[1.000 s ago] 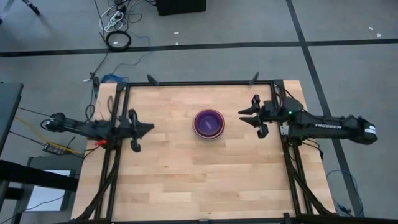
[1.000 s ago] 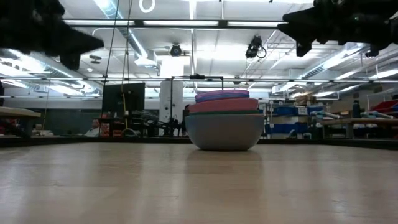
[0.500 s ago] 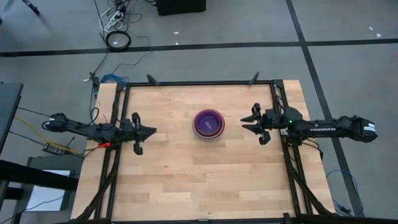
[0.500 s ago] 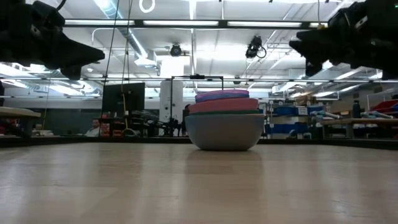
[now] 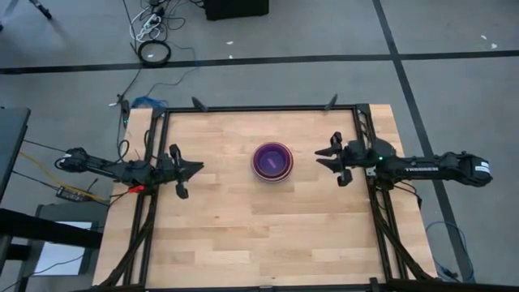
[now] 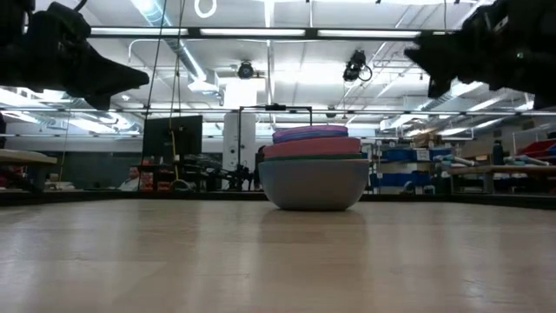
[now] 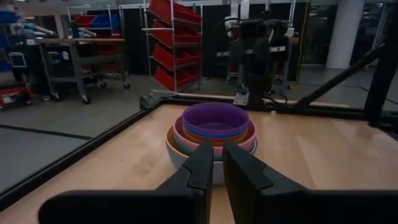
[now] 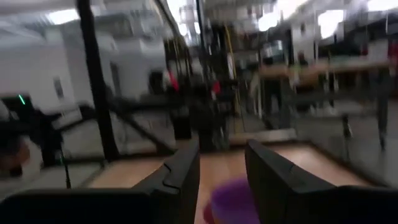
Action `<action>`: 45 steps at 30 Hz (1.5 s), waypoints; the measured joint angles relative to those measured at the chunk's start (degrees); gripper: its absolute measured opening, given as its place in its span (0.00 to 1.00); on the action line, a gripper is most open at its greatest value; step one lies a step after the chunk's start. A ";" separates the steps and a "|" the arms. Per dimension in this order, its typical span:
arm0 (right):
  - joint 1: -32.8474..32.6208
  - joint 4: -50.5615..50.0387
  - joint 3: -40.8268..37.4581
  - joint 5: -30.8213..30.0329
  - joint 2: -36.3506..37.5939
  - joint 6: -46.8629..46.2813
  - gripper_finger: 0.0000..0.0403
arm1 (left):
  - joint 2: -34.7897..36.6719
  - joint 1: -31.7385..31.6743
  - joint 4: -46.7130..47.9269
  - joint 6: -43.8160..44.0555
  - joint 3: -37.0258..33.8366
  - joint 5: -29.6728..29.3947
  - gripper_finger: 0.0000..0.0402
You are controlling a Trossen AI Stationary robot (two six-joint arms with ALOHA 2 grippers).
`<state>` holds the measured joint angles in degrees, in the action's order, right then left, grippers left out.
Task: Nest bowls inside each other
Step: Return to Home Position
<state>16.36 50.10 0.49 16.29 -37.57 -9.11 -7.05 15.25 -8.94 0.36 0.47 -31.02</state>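
Several bowls are nested into one stack at the middle of the wooden table, standing on the outermost pale bowl's base. A purple bowl sits innermost, with orange and pink rims around it. My left gripper hovers at the table's left, pointing level at the stack, its fingers shut with only a slit between them and nothing held. My right gripper hovers to the right of the stack, open and holding nothing.
A black metal frame runs round the table's far, left and right edges, and both arms reach in over its side rails. Clamps stand on the far rail. Shelving and racks fill the room beyond the table.
Both arms have sunk toward the table, and only the left now keeps still. The right arm has flattened out, and its gripper has come lower beside the stack. The bowls have not moved.
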 joint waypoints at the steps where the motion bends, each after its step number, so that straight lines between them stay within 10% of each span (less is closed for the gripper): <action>1: -0.01 1.91 0.00 0.02 0.41 -0.58 0.29 | 0.00 0.00 -0.17 0.00 0.00 -0.30 0.11; 25: 0.00 8.98 -0.07 8.01 24.70 -9.32 0.29 | 0.00 0.02 -2.06 1.79 -0.02 -1.36 0.11; 45: -0.78 -32.04 -0.07 2.99 28.59 -1.10 0.29 | 0.00 0.02 -1.30 0.51 -0.02 -2.41 0.11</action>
<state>15.58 18.06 0.43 19.28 -8.97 -10.21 -7.05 15.27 -10.24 0.87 0.45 -33.44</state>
